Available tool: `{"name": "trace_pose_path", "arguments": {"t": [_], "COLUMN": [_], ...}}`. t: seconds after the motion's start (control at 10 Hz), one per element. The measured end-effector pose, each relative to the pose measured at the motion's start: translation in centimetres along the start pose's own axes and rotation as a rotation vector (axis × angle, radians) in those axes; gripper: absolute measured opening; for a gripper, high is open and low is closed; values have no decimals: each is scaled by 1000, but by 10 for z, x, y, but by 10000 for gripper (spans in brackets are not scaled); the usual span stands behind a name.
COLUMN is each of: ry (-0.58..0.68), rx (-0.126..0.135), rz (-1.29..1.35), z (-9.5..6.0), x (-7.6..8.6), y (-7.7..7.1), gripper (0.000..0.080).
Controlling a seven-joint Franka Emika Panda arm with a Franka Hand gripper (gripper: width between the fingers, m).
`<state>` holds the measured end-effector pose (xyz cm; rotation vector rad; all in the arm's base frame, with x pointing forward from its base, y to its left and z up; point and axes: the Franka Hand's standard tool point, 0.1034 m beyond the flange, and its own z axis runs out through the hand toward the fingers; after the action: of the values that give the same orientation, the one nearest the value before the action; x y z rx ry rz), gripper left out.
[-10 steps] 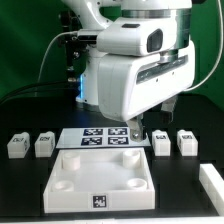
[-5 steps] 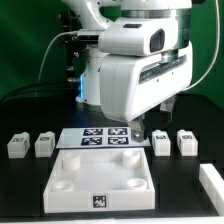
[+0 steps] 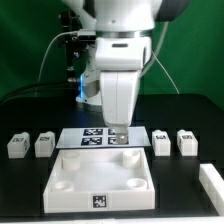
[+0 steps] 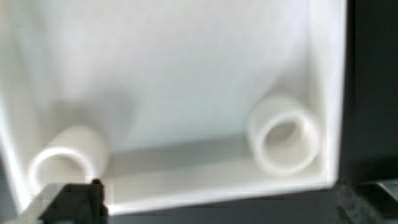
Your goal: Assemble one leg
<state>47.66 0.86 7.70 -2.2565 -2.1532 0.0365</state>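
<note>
Four small white legs lie on the black table in the exterior view: two at its left (image 3: 17, 145) (image 3: 44, 144) and two at its right (image 3: 161, 142) (image 3: 186, 142), each with a tag. My gripper (image 3: 118, 131) hangs low over the far edge of the large white square panel (image 3: 70, 172), apart from every leg. In the wrist view my gripper (image 4: 228, 206) is open and empty, with one dark fingertip (image 4: 80, 200) at each side. The panel (image 4: 178, 80) fills that view with two round sockets (image 4: 285, 135). No leg shows there.
The marker board (image 3: 88, 138) lies flat behind the panel, partly under my gripper. Another white part (image 3: 212, 184) lies at the front of the exterior view's right. Cables and the arm's base stand at the back.
The wrist has turned, so the hand now faces the camera narrow side on. The gripper has shifted toward the exterior view's left, over the marker board. The parts have not moved.
</note>
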Motion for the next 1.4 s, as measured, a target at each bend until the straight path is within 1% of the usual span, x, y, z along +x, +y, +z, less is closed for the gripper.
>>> {"name": "trace_pose_path", "arguments": {"t": [0.1,0.2,0.3,0.4,0.5,0.7,0.8,0.9,1.0,1.2,1.3,1.4], "ry": [4,9,15,21,26,31,33,33,33,33,33,33], "rx": [1,5,10,5,9,18,23,24,25,25,25,24], "rz": [-98,-134,-115,-104,-92,-78,-73,-73,-73,-72,-72,-71], "z": [10,21,33,44,54,63,66,67,67,67,67,67], "x": [-10,-18,-22,-26,-30,-33,-34,-34,-34,-34,-34,-34], "y": [-14,-27,-37,-41,-42,-38,-38,-39,-39,-39,-39,-39], "gripper": [650,650,650,650,650,650,650,650,528,252,252,79]}}
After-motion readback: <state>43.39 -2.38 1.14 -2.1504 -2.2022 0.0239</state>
